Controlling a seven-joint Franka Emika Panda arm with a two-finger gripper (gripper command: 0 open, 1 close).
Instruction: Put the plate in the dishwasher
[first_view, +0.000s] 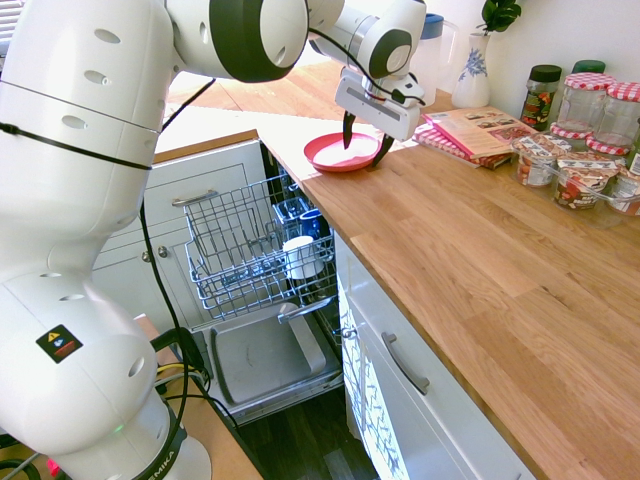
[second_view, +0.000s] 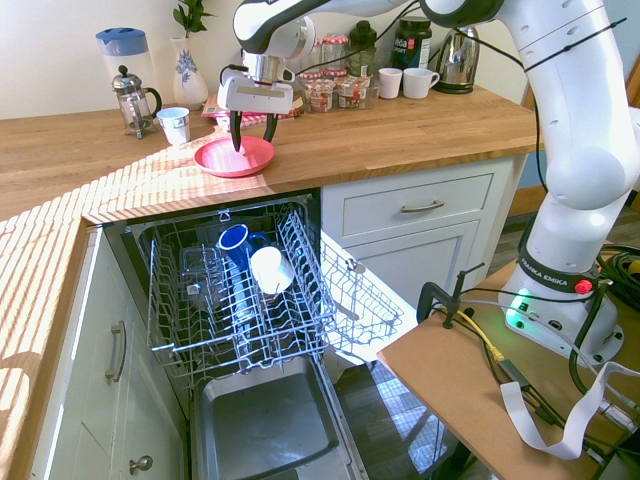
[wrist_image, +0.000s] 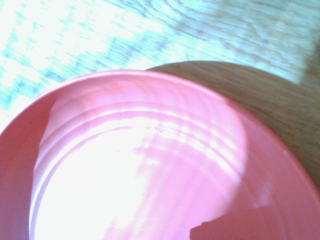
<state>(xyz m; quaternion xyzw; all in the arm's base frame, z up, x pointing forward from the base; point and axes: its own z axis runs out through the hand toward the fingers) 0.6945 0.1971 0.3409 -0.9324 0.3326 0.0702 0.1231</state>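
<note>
Tool (second_view: 251, 133) spread wide, straddling pinkish-red plate (second_view: 234, 157) on the counter (second_view: 400, 135) edge, one finger inside, one beyond the far rim, open dishwasher (second_view: 236, 290) rack below toward 6 o'clock.

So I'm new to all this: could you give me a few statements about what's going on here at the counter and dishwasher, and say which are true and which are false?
1. The plate lies on the wooden counter. True.
2. The gripper is shut tight on a mug. False: its fingers are spread open, one over the plate and one by its rim, and they hold nothing.
3. The dishwasher stands open with its rack pulled out. True.
4. The rack holds nothing at all. False: a blue mug and a white cup sit in it.
5. The plate is blue. False: it is pinkish-red.
</note>
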